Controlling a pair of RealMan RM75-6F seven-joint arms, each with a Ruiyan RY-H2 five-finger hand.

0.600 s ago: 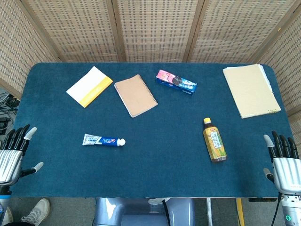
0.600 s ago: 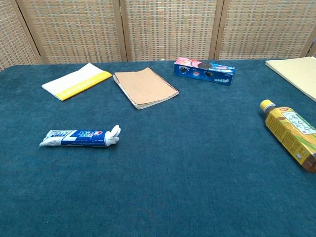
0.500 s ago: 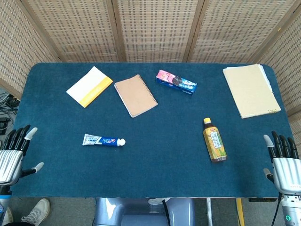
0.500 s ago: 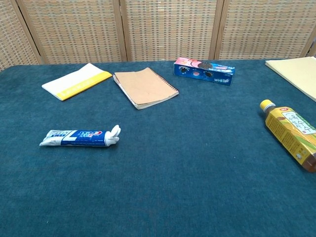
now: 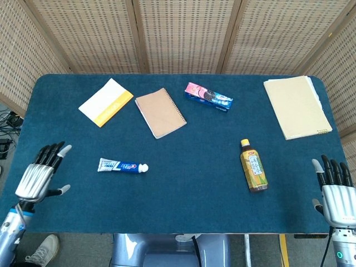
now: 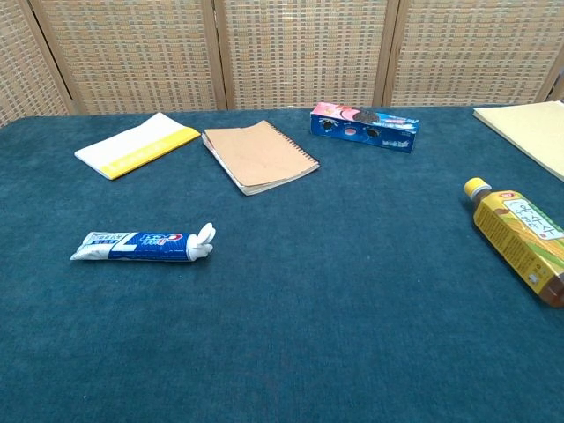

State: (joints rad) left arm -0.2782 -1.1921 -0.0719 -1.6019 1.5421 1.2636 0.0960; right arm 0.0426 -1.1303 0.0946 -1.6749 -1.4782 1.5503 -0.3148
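Note:
My left hand hovers over the near left corner of the blue table, fingers spread and empty. The thing nearest to it is a blue and white toothpaste tube, lying flat to its right. At the near right edge my right hand is open and holds nothing. A yellow tea bottle lies on its side to the left of that hand. The chest view shows neither hand.
Toward the back lie a white and yellow booklet, a brown spiral notebook, a blue and pink cookie box and a cream pad. Wicker screens close off the far side.
My left hand has moved right and forward, from the table's left edge in over the near left corner. The right hand and all objects are unmoved.

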